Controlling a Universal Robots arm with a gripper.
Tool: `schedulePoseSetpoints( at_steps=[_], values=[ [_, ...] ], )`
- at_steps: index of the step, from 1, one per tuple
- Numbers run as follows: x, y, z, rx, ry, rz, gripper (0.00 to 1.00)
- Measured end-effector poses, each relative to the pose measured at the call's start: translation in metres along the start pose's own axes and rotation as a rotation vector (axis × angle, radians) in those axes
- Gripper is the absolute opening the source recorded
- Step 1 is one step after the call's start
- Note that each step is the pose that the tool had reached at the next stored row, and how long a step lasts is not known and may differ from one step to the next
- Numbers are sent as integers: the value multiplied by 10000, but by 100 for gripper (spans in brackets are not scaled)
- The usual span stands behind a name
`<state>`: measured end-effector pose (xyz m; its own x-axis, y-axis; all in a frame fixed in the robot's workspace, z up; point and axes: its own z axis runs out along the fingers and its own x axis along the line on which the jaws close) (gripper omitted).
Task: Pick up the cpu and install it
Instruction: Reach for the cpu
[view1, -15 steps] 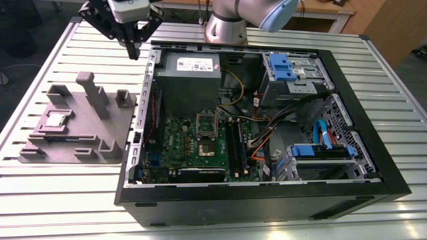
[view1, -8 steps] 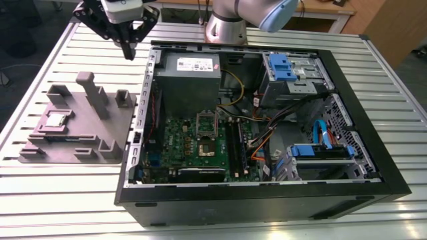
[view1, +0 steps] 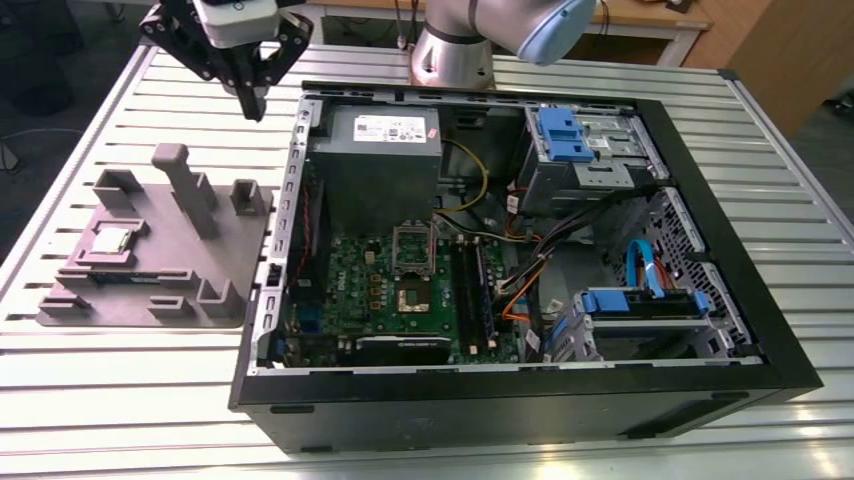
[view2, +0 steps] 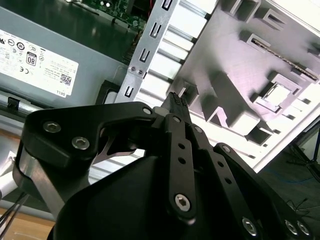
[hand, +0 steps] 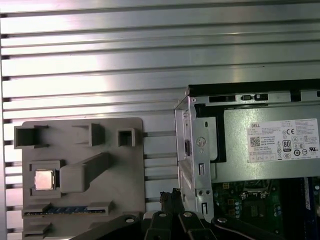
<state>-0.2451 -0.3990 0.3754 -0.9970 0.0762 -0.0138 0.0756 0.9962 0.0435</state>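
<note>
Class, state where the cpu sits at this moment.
In the exterior view the cpu lies in a recess of the grey tray at that view's left, beside the open computer case.

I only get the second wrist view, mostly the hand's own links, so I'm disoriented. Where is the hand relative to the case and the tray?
Observer: In the exterior view the hand hangs shut and empty above the slatted table, farther back than the grey tray, just outside the case on the exterior view's left.
Operator: And the cpu?
Observer: The first wrist view shows the cpu lying flat in a square recess of that tray, apart from the hand.
Operator: Where's the socket?
Observer: In the exterior view the socket sits on the green board, mid-case.
</note>
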Motion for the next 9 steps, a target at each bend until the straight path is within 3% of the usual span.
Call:
schedulePoseSetpoints(
  at_steps=[9],
  values=[
    [35, -3, 9, 2, 22, 1, 10]
  ],
)
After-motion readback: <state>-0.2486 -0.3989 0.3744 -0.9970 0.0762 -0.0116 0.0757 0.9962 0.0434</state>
